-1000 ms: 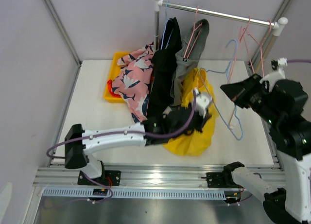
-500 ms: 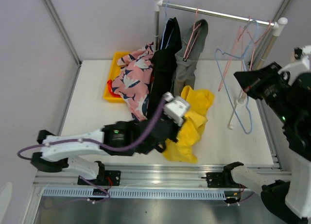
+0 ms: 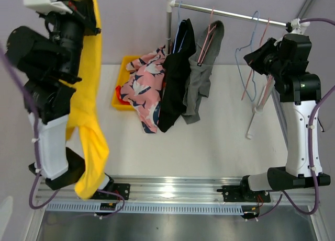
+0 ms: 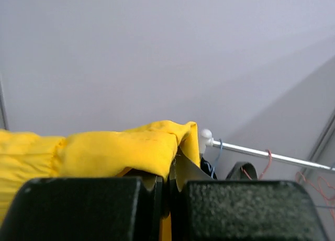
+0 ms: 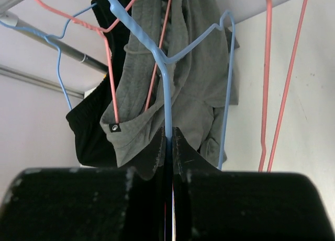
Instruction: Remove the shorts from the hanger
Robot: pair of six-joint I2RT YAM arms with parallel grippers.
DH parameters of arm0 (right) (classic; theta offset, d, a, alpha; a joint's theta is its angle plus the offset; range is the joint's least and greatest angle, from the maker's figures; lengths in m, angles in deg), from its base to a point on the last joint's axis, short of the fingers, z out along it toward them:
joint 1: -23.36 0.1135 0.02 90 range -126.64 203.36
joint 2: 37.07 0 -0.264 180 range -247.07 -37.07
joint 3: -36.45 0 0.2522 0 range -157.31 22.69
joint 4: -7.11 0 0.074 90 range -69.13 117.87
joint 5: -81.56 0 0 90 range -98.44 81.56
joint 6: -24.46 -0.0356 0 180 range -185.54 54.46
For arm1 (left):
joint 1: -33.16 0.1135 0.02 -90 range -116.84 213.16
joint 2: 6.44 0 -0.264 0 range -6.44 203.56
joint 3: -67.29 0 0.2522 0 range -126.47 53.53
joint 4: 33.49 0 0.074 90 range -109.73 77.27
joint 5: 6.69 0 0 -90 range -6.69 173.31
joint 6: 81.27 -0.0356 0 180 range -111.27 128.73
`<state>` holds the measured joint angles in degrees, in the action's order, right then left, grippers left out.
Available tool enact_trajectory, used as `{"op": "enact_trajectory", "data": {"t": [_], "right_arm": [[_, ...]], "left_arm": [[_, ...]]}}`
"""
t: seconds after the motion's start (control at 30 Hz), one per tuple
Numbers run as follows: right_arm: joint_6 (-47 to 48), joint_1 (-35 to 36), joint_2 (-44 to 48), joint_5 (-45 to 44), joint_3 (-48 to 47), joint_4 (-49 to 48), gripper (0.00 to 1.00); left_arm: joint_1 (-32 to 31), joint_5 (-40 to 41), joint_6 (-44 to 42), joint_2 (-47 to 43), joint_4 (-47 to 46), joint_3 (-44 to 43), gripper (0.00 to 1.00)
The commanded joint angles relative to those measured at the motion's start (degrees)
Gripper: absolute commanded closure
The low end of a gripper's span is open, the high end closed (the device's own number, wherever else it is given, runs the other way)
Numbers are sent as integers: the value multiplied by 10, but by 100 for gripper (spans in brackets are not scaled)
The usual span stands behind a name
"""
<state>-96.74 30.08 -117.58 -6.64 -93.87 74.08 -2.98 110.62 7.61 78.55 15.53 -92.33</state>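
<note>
My left gripper [image 3: 84, 8] is raised high at the far left, shut on the bright yellow shorts [image 3: 89, 131], which hang down from it in a long fold. In the left wrist view the yellow cloth [image 4: 104, 149] bunches over the shut gripper [image 4: 174, 170]. My right gripper [image 3: 253, 55] is up by the rail [image 3: 230, 13], shut on an empty blue hanger [image 3: 250, 68]; the hanger's wire [image 5: 166, 84] runs between the jaws of the right gripper [image 5: 168, 141]. Black shorts [image 3: 175, 76] and grey shorts [image 3: 201, 79] hang on the rail. Pink patterned shorts [image 3: 142, 87] lie beside them.
A yellow bin [image 3: 121, 68] sits at the back left of the white table [image 3: 220, 147], with something orange-red [image 3: 120, 100] in it. Pink hangers [image 3: 265, 79] hang near my right gripper. The rack's white right post [image 3: 261, 102] slants down to the table.
My left arm swung from low over the table up to the far left, lifting the yellow shorts off the table. My right arm carried the blue hanger back toward the rail.
</note>
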Motion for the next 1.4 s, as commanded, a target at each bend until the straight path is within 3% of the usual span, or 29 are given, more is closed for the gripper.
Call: {"op": "enact_trajectory", "data": {"t": [0.0,0.2,0.3,0.37,0.47,0.5,0.53,0.57,0.73,0.87,0.93,0.97,1.03,1.1,1.2,1.37], "right_arm": [[9,-13,28,42,37,-82,100],[11,-29,42,68,112,-124,100],[11,-30,40,78,133,-139,100],[11,-29,40,81,142,-143,100],[11,-30,47,89,153,-146,100],[11,-30,54,90,156,-147,100],[11,-30,56,90,157,-147,100],[11,-30,60,89,158,-148,100],[4,-30,56,93,129,-149,100],[2,-30,29,89,81,-145,100],[4,-30,5,83,50,-142,100],[8,-30,-3,79,38,-138,100],[11,-31,-20,71,6,-134,100],[11,-32,-45,59,-9,-137,100],[5,-36,-73,46,-17,-146,100],[-5,-36,-98,23,10,-159,100]], "left_arm": [[85,-158,-26,76,-89,24,100],[190,-317,96,197,-148,-30,97],[193,-317,76,233,-197,14,94],[194,-287,56,257,-227,34,88],[208,-242,76,300,-206,41,54],[209,-237,81,306,-199,46,19],[209,-227,85,307,-191,52,4],[210,-214,96,305,-183,60,1],[203,-229,123,256,-113,127,1],[191,-208,128,146,-87,294,1],[191,-218,137,92,-46,330,1],[190,-222,140,71,-43,414,1],[187,-245,149,-15,-86,490,1],[185,-262,154,-82,-132,640,1],[184,-283,184,-182,-177,752,1],[175,-319,179,-249,-174,811,1]]}}
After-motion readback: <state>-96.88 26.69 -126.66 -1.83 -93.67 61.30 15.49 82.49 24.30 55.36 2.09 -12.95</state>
